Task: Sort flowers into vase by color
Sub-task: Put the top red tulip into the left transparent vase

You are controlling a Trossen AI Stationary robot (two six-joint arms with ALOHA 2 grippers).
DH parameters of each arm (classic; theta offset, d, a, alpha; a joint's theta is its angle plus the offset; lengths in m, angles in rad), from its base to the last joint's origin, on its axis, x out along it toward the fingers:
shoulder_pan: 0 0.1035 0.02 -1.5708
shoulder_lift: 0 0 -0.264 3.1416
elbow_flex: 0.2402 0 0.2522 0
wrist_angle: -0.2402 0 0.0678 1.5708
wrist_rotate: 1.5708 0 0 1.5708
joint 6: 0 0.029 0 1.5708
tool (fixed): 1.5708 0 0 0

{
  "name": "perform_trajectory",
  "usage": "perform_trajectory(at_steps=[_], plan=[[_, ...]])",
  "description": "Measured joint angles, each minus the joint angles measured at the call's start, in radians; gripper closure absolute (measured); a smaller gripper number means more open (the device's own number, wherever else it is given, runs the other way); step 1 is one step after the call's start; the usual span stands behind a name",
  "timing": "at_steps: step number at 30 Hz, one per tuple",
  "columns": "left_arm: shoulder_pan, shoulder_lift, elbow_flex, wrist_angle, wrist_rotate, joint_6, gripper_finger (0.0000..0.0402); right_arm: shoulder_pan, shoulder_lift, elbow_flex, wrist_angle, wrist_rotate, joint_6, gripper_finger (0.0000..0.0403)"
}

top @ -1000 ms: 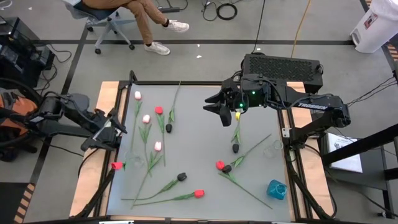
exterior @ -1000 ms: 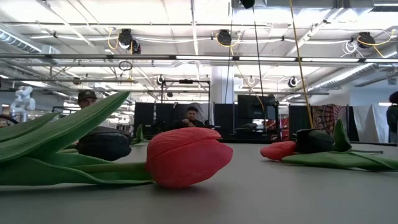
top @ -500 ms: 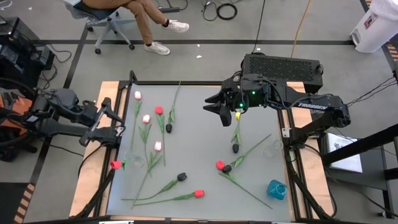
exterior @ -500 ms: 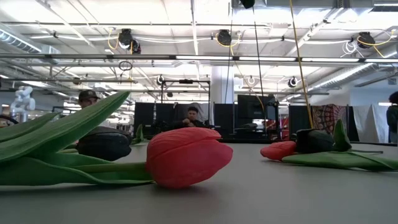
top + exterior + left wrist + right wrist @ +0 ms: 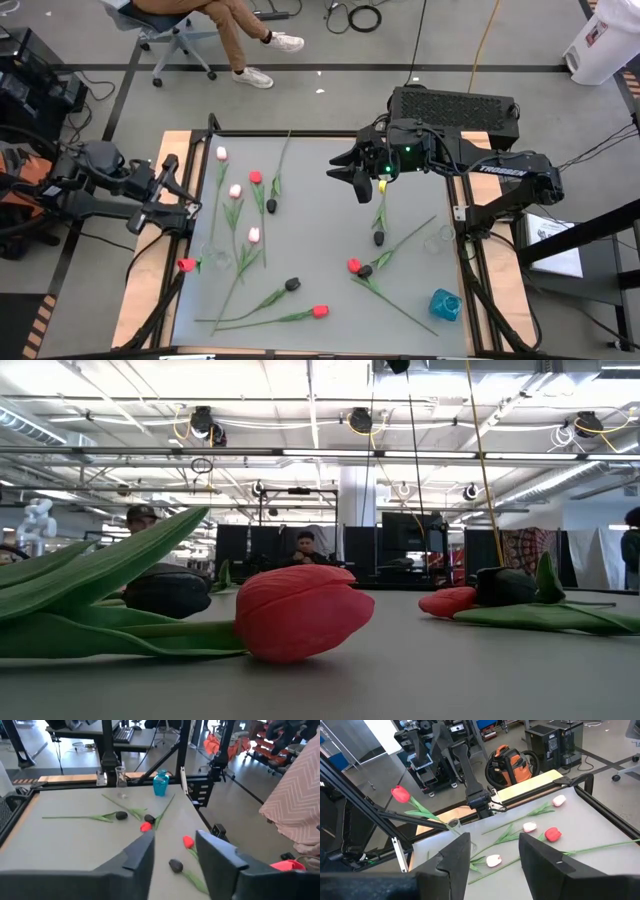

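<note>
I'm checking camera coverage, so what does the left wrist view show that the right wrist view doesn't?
Only the left wrist view shows the blue vase and black tulips. Only the right wrist view shows pink tulips and an orange vacuum. Both share the grey table and red tulips.

Eleven tulips in all: four red heads (image 5: 255, 177), three pink heads (image 5: 235, 190), four black heads (image 5: 292, 284). Ten lying flat on the table (image 5: 320, 220), one red standing in a clear vase (image 5: 207, 260). Three vases: one blue vase (image 5: 445, 303), two clear.
</note>
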Motion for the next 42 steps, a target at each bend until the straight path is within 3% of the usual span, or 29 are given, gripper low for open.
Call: perform_trajectory(at_steps=[11,42], plan=[[0.0,0.0,0.0,0.007,0.0,-0.004,0.0395,0.0,0.0,0.0,0.0,0.0,0.0,0.0243],[0.0,0.0,0.0,0.012,-0.017,-0.026,0.0374,0.0,0.0,0.0,0.0,0.0,0.0,0.0243]])
